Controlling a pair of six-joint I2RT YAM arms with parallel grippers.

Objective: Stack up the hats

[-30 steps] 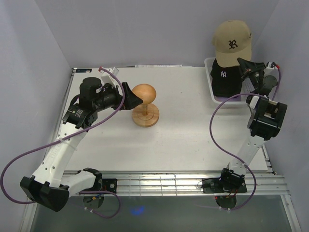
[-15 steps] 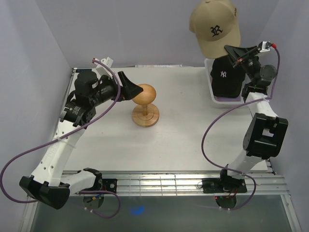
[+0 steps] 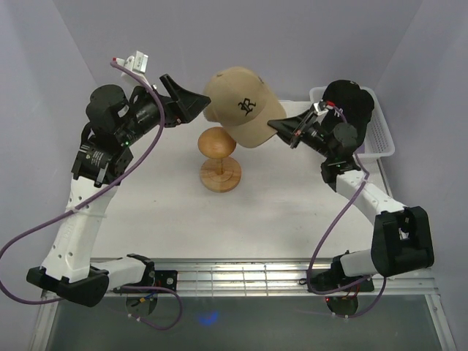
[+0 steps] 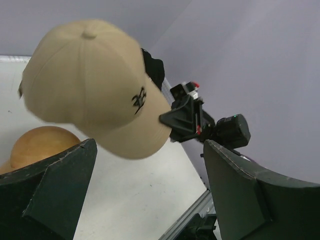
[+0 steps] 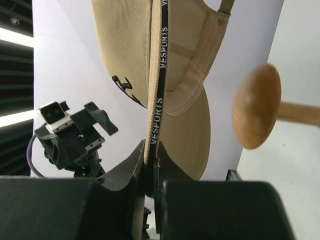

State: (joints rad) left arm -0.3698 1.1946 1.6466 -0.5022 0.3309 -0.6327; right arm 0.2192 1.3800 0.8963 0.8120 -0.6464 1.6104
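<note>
cap [image 3: 238,106] over stand [image 3: 219,157] mid-table | basket [image 3: 384,135] far right — second cap [image 3: 355,95] inside

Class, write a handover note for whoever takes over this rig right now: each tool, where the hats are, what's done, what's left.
Right tool: shut on the tan cap's brim, cap in the air close to the wooden stand.
Left tool: open, empty, near the cap's back.
Black cap: in the white basket.
Done: tan cap picked up.
Left: nothing stacked yet; probably seat tan cap on the stand, then black cap.
</note>
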